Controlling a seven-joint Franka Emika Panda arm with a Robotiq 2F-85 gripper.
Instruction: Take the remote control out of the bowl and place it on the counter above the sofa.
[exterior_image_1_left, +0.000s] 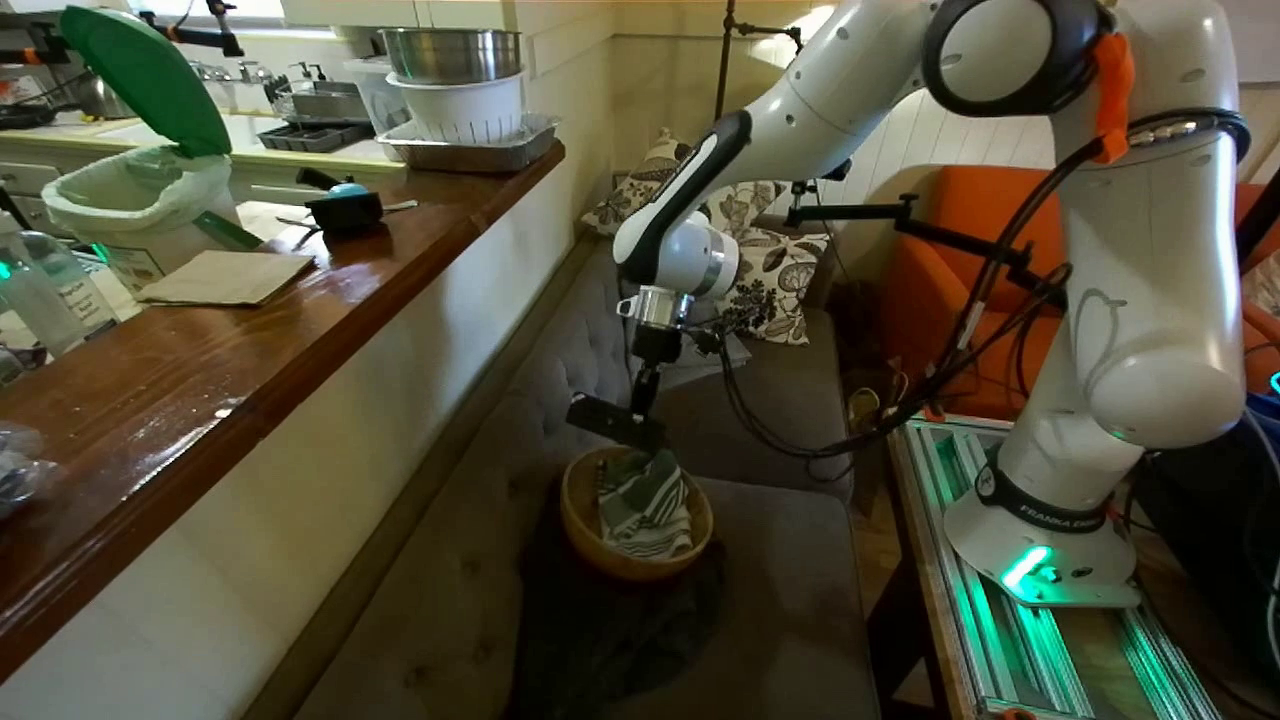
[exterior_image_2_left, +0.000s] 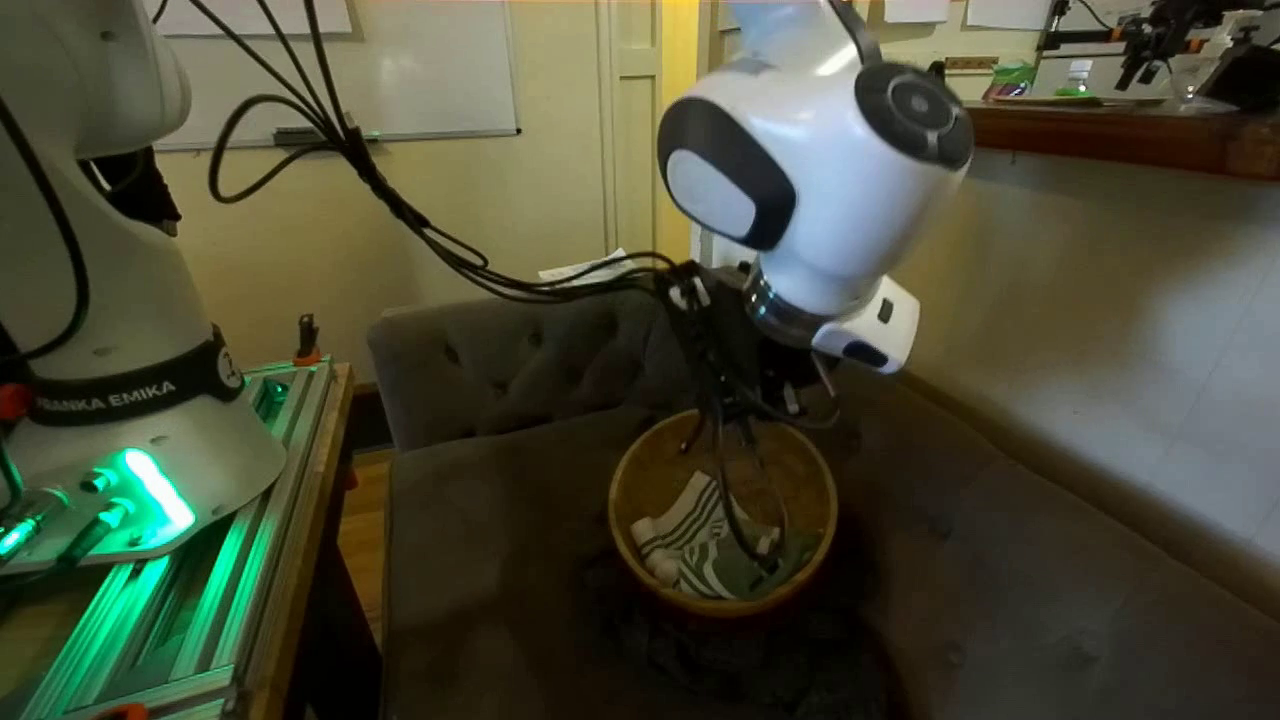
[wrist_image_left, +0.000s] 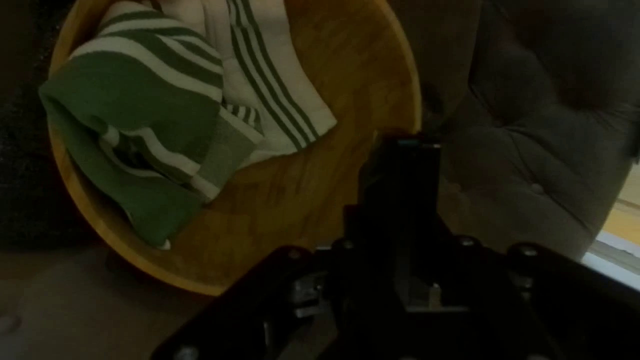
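The gripper (exterior_image_1_left: 644, 404) has it, fingers clamped on the remote control (exterior_image_1_left: 604, 417), over the rim of the bowl (exterior_image_1_left: 638, 570)! Striped cloth (exterior_image_1_left: 645, 510) inside, bowl sitting back from the front edge of the sofa (exterior_image_1_left: 790, 560).

Glossy wooden counter (exterior_image_1_left: 200, 370), cloth sofa (exterior_image_1_left: 785, 570)

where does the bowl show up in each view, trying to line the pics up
In an exterior view: the bowl is below the middle of the picture.
In an exterior view: the bowl is in the lower half, slightly right of the middle.
In the wrist view: the bowl is large, reaching from the left past the middle, cut off by the top edge.
Shared landmark: the striped cloth in it.
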